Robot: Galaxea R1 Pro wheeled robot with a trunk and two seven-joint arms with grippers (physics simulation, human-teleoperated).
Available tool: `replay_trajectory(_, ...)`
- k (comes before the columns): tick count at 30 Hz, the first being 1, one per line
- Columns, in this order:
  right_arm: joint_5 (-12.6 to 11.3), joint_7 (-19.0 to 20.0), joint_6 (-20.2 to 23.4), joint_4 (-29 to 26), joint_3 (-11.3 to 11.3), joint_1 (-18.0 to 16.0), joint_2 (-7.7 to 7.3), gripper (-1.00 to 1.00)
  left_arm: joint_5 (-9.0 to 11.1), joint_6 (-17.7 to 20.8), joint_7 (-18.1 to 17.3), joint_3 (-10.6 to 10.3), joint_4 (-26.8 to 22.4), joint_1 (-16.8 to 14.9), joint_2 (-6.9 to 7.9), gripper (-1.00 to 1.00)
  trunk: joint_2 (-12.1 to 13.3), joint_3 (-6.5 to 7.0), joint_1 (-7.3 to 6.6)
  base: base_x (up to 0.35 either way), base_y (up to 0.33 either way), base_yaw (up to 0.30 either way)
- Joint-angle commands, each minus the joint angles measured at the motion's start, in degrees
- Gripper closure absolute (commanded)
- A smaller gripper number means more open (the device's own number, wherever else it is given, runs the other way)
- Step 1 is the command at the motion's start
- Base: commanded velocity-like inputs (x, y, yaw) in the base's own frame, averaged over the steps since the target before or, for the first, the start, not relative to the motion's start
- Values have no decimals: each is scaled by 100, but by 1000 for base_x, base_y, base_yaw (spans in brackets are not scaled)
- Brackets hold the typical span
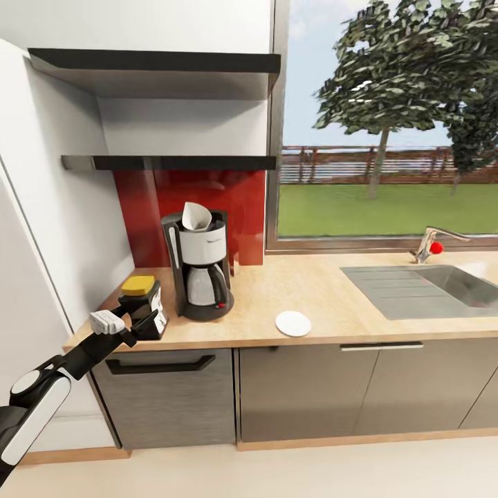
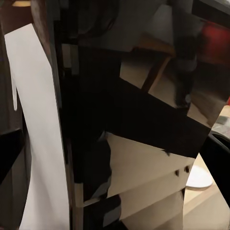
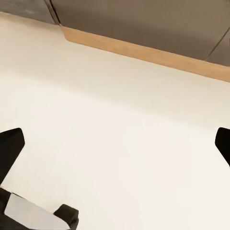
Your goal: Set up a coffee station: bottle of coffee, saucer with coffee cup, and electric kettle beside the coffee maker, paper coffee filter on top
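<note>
The bottle of coffee (image 1: 143, 302), gold cap up and white label facing right, stands at the left end of the wood-grain desk (image 1: 332, 304), just beside the coffee maker (image 1: 200, 266), with the left end effector (image 1: 142, 319) clenched around its lower body. A paper coffee filter (image 1: 196, 216) already sits, tilted, in the top of the machine, and the saucer (image 1: 293, 323) lies flat near the desk's front edge, well apart to the right. The right end effector (image 3: 115, 143) hangs released over the pale floor (image 3: 115, 105), its fingers spread and holding nothing.

The left wrist view is a blur of dark glass and label, so whether the jar's base is fully seated cannot be told.

Risks from here: the jar stands close to the front-left corner, and a release while it is still lifted or tilted could tip it off the edge. A withdrawal swung to the right could knock the coffee maker and shake the filter loose. The saucer near the lip could also be nudged off by a later reach.
</note>
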Motion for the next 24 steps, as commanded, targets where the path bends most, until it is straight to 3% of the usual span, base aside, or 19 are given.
replay_trajectory(1,-61,20,68,-175,40,-6,-52,-100,36,-22,-3,-14,4,-6,7,100,-48,-27,24,0,0,0)
replay_trajectory(2,-71,22,226,-628,-34,-6,-178,-100,36,-22,-2,-14,4,-6,7,100,-88,-45,46,0,0,0)
replay_trajectory(5,-87,20,326,-889,-159,0,-272,-100,36,-22,-3,-14,4,-6,7,100,-209,-99,111,0,0,0)
replay_trajectory(10,-209,21,365,-702,-235,14,-321,-100,36,-22,-3,-14,4,-6,7,100,-409,-189,221,0,0,0)
replay_trajectory(17,-634,24,380,-571,-256,19,-341,-100,36,-22,-3,-16,4,-6,7,100,-690,-314,375,0,0,0)
replay_trajectory(24,-685,24,400,-596,-268,9,-336,-100,36,-22,-3,-16,4,-6,6,100,-971,-440,529,0,0,0)
